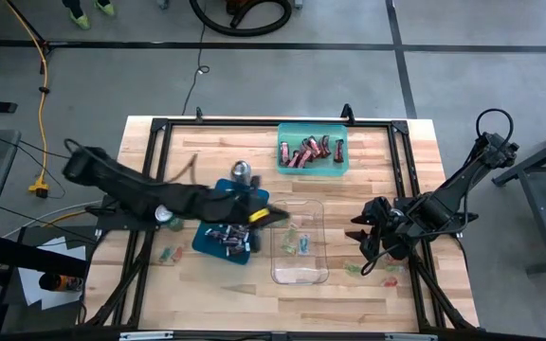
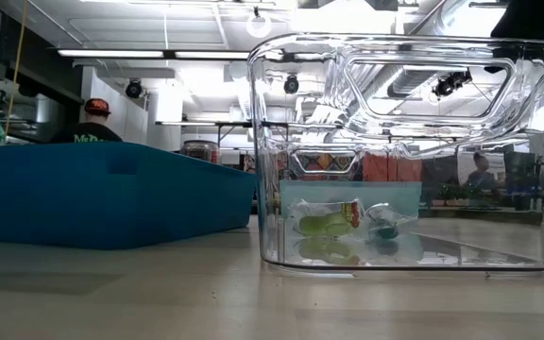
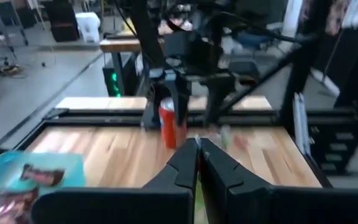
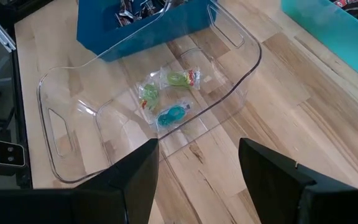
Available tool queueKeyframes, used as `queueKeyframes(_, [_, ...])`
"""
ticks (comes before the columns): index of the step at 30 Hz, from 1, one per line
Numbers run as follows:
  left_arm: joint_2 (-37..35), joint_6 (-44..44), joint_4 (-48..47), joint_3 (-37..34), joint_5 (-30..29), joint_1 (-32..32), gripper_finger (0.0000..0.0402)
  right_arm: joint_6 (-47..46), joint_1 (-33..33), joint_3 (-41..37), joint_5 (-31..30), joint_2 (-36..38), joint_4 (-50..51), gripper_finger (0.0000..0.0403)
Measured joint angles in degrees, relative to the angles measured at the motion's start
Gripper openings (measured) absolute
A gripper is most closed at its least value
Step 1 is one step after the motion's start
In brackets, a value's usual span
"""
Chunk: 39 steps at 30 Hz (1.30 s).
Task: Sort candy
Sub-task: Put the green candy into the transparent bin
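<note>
Left tool (image 1: 275,217) pressed together above the clear plastic bin's (image 1: 318,275) edge beside the blue tray (image 1: 207,242); right tool (image 1: 366,234) spread, holding nothing.

Wooden table (image 1: 207,142), 3 bins: teal (image 1: 312,167), blue (image 1: 207,245), clear (image 1: 297,278), loose candy (image 1: 170,255)

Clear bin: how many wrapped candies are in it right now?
3, clustered mid-floor of the clear bin: a green piece with a red end, a green piece and a teal piece. The right wrist view shows no others hidden.
</note>
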<state>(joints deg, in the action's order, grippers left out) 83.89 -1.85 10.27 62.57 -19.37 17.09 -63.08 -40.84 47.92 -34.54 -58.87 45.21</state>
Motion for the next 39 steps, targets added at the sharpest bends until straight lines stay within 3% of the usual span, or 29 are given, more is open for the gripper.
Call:
queueKeyframes(4, [8.5,-1.7,8.5,-0.1,3.3,-2.1,0.0000,-0.1,0.0,0.0,0.0,0.0,0.0,0.0216])
queueKeyframes(10, [18.5,-6.9,13.0,-0.1,4.5,-1.2,0.0000,-0.1,0.0,0.0,0.0,0.0,0.0,0.0216])
queueKeyframes(17, [24.3,-7.1,14.9,-0.1,4.5,-0.5,0.0001,0.0,0.0,0.0,0.0,0.0,0.0,0.0216])
queueKeyframes(22, [24.4,-7.1,14.6,-0.1,5.8,-0.9,0.0026,0.0,0.0,0.0,0.0,0.0,0.0,0.0216])
queueKeyframes(33, [23.4,-7.3,14.0,1.3,6.3,-1.4,0.0160,0.0,0.0,0.0,0.0,0.0,0.0,0.0216])
queueKeyframes(39, [13.0,-7.0,3.3,2.6,7.8,-1.4,0.0181,0.0,0.0,0.0,0.0,0.0,0.0,0.0216])
